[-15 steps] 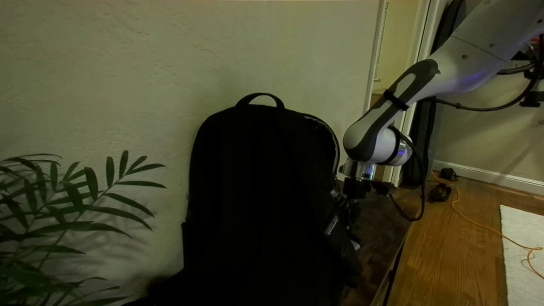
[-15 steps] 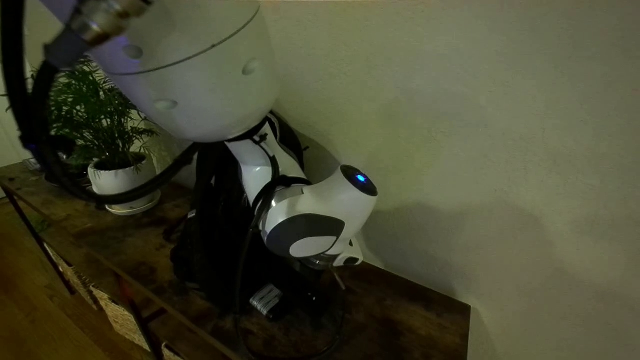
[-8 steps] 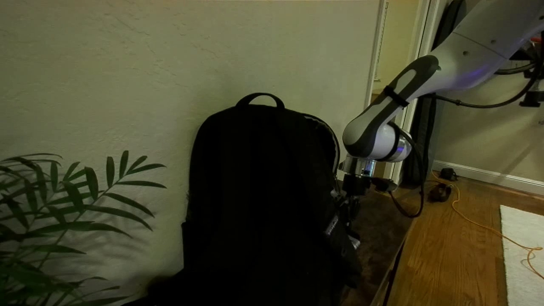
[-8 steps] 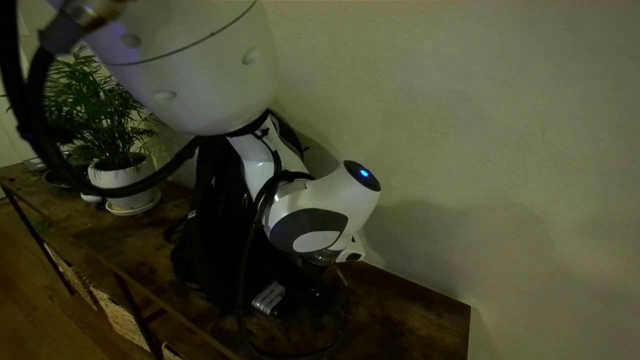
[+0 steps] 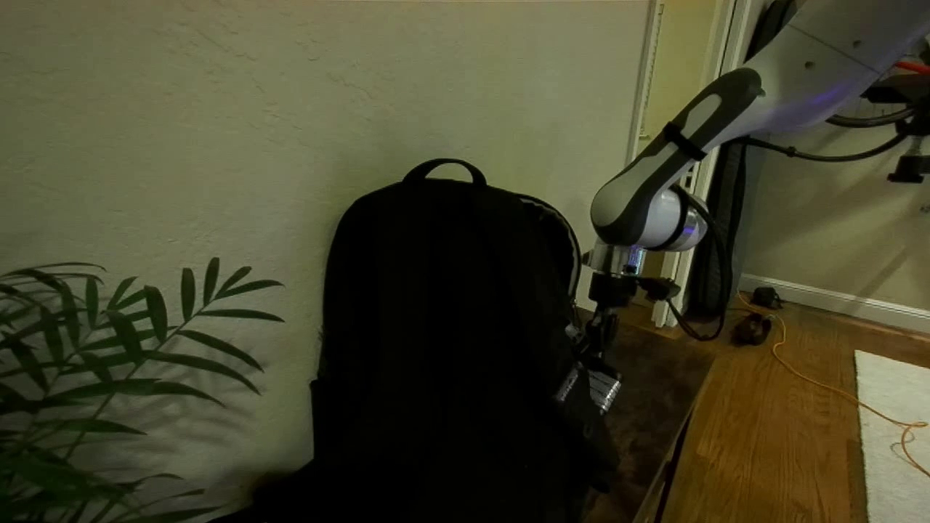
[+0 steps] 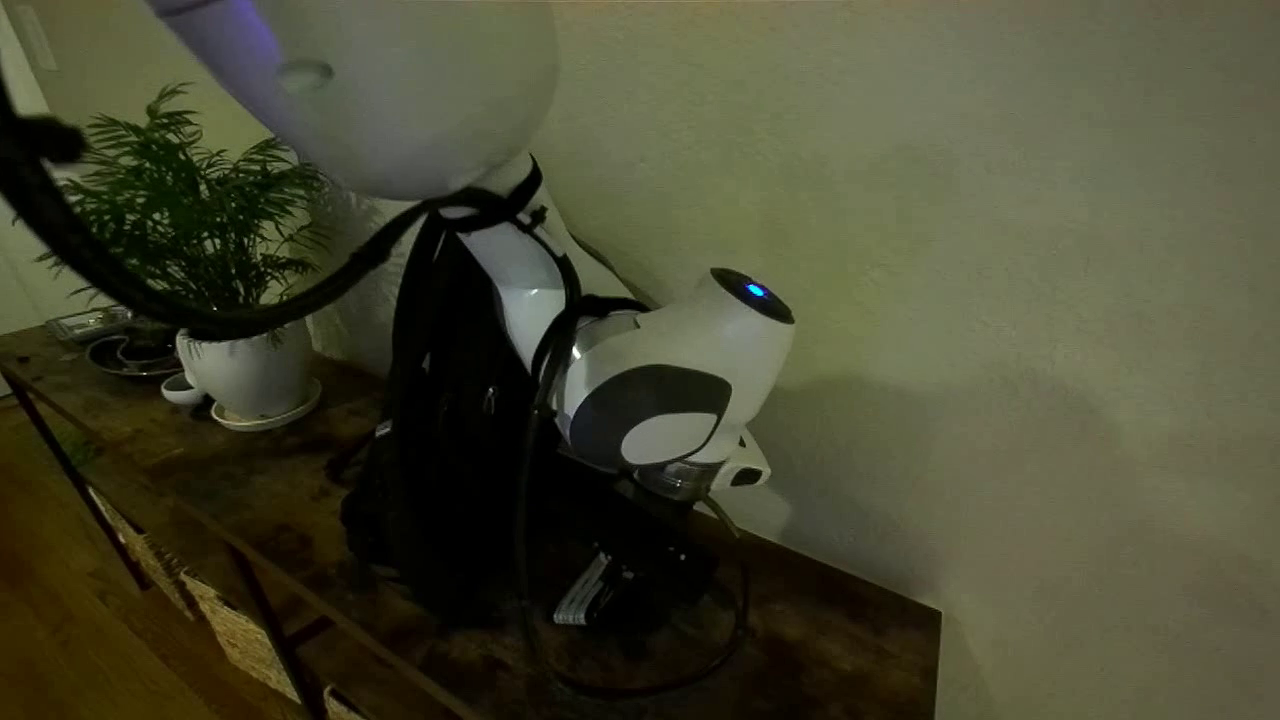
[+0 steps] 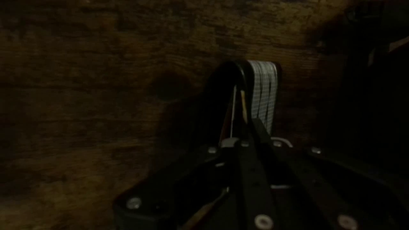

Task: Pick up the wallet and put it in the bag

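Dim room: pale wall [image 6: 1000, 250] behind, dark wood desk [image 6: 830, 640] across lwr part of frame in an exterior view, potted plant [image 6: 210, 235] upper L. Tool [image 7: 251, 127] pinches wallet [image 7: 263, 89], approx. ctr in wrist view; black bag [image 5: 443, 327] stands mid-frame in an exterior view, wallet just beside it, lwr R.

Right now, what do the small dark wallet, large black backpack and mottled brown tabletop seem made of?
Small dark wallet: perhaps leather or imitation, with a faint edge sheen; its ribbed grey band may be elastic.
Large black backpack: likely fabric, matte: almost no shine, straplike loop handle.
Mottled brown tabletop: wood or wood-look laminate, dull: streaky grain.
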